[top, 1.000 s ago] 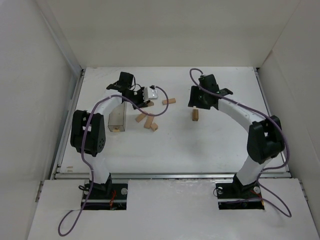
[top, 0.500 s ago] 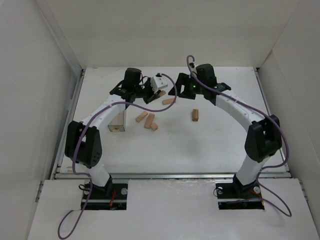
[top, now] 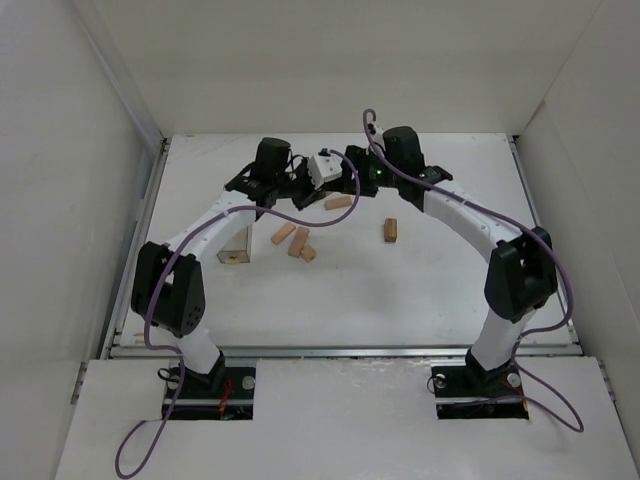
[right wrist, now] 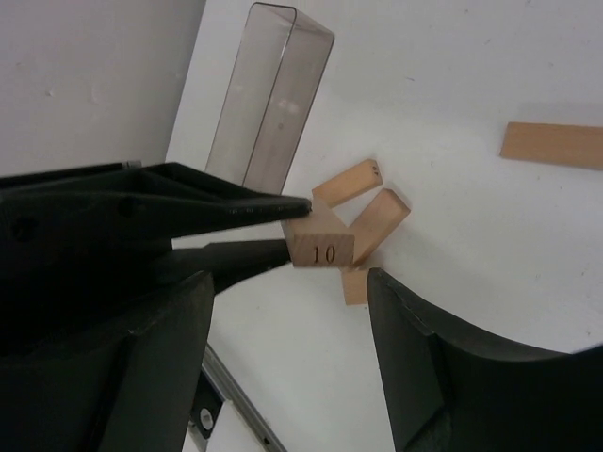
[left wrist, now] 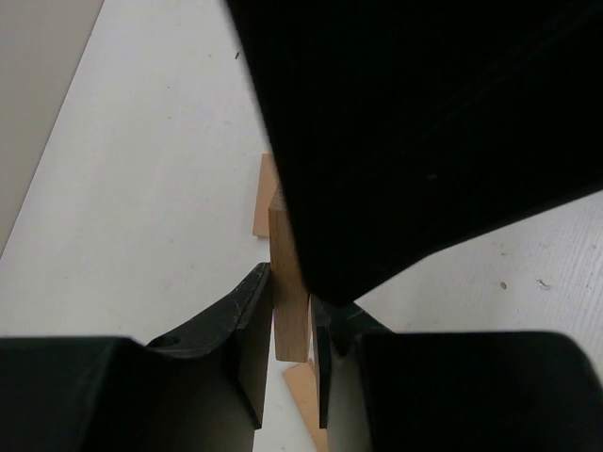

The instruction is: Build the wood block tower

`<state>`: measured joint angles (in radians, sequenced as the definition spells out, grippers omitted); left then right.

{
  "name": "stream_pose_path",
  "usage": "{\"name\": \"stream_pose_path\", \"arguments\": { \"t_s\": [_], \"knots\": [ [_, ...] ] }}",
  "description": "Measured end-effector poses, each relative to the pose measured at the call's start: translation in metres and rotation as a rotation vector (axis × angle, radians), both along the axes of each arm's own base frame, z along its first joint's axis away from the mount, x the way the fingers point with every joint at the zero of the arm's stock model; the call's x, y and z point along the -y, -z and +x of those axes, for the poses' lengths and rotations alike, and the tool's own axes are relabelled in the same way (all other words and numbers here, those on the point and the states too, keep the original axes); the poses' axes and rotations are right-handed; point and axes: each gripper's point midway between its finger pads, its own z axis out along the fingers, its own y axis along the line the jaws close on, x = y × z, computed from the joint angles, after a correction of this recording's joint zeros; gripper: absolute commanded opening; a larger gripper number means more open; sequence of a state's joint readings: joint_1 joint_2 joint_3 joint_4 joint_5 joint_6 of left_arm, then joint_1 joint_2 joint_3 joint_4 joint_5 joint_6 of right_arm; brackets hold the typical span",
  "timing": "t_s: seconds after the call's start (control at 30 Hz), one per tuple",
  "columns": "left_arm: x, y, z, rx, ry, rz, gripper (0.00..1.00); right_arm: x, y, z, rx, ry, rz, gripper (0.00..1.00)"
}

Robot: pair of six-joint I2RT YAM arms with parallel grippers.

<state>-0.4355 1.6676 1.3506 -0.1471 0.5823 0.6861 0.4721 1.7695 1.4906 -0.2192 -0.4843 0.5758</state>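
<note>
Two arms (top: 210,218) arched inward; left tool (left wrist: 288,294) clamps block (right wrist: 320,250) beside right tool (right wrist: 290,282).

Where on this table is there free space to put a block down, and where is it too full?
Free: the near strip of the table, in front of the clear box and three loose blocks; also right of the lone block. Crowded: far middle, where left hand and right hand meet by a plank.
</note>
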Motion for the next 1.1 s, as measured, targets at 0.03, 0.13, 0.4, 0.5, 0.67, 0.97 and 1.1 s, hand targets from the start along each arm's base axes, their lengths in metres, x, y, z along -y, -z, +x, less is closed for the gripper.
{"name": "stream_pose_path", "arguments": {
  "t_s": [0.03, 0.13, 0.4, 0.5, 0.67, 0.97, 1.1],
  "knots": [
    [0.001, 0.0, -0.001, 0.0, 0.003, 0.0, 0.0, -0.001, 0.0, 0.002, 0.001, 0.003, 0.0, 0.68],
    [0.004, 0.0, -0.003, -0.002, 0.008, -0.001, 0.0, -0.003, 0.002, 0.008, -0.002, 0.009, -0.002, 0.61],
    [0.003, 0.0, -0.003, -0.011, 0.001, -0.006, 0.0, -0.006, 0.013, 0.014, -0.021, 0.012, -0.014, 0.41],
    [0.003, 0.0, -0.003, -0.011, 0.0, -0.006, 0.0, -0.005, 0.015, 0.015, -0.025, 0.016, -0.018, 0.22],
    [0.003, 0.001, -0.003, -0.012, -0.003, -0.003, 0.0, -0.006, 0.015, 0.015, -0.025, 0.018, -0.021, 0.0],
    [0.003, 0.004, -0.003, -0.014, -0.011, 0.005, 0.32, -0.004, 0.018, 0.015, -0.027, 0.035, -0.042, 0.0],
    [0.006, 0.007, -0.006, -0.024, -0.013, 0.002, 0.71, 0.004, 0.026, 0.017, -0.047, 0.086, -0.102, 0.0]
  ]
}}
